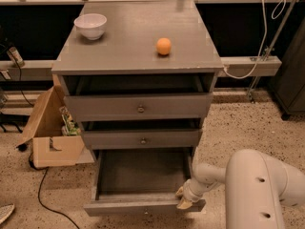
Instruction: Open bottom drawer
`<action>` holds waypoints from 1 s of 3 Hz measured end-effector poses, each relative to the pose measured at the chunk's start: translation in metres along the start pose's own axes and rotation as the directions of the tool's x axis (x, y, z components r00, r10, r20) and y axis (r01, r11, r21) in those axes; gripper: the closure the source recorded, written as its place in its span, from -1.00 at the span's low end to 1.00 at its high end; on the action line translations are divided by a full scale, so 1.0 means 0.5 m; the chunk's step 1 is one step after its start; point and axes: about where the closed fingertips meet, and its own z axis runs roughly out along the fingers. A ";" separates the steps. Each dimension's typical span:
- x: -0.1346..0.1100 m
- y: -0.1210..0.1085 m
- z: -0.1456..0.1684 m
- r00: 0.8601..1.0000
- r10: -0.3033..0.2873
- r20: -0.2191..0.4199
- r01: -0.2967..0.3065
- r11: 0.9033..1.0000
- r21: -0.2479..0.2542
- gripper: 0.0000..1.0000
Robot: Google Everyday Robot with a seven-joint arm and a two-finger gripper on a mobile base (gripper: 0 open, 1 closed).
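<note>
Since the bottom drawer (136,206) already stood well out at the 6 o'clock foot of the cabinet (138,46), the pull looked all but done. At the 3 o'clock end of its front sat the gripper (184,198); whether it held that panel could not be told. The next move likely called for release and a retreat toward 5 o'clock.

This looks like a robot test lab rather than a home. A lone grey chest of drawers (138,108) stands on a speckled stone floor (238,128), backed by black panels (33,30) and a metal rail (250,65). A white cable (261,32) hangs past the right edge of the counter (128,49). An open cardboard box (50,140) sits off the counter's left edge, with a black cord (45,202) trailing beside it. A white robot arm (259,190) reaches in below the counter's front right corner, its tool (183,198) at the right end of the pulled-out bottom drawer (138,207).
</note>
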 end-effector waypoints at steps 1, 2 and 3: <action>0.000 0.000 0.000 1.000 0.000 0.000 0.000 1.000 0.000 -0.53; 0.001 0.006 -0.052 1.000 -0.025 0.019 0.025 1.000 0.000 -1.00; -0.002 0.013 -0.169 0.998 -0.057 0.028 0.056 0.998 0.033 -1.00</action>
